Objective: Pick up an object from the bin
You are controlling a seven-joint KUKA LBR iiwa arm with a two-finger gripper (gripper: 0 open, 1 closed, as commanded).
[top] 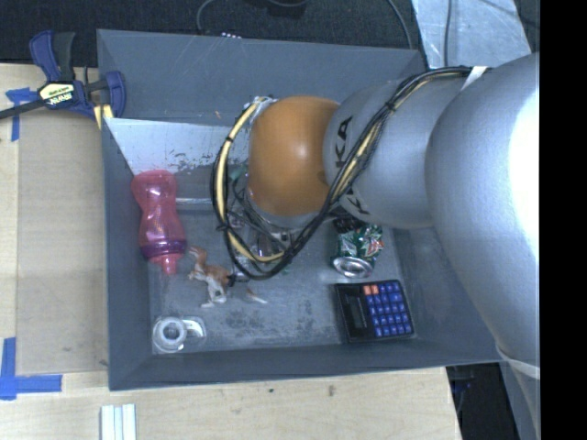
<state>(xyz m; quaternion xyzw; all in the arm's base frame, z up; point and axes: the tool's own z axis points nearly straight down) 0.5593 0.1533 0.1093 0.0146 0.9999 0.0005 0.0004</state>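
My gripper [261, 243] reaches down into the middle of the bin, mostly hidden under the arm's orange cover and its cables. Just below and left of it lies a small brown and white toy animal [211, 280] on the bin floor. A pink plastic bottle [158, 218] lies along the left wall, its cap end pointing toward the toy. To the right of the gripper a crushed green and silver can [356, 250] lies on its side.
A black calculator with blue keys [376, 310] lies at the front right, below the can. A clear tape roll [174, 333] sits in the front left corner. The arm covers the bin's right and rear parts.
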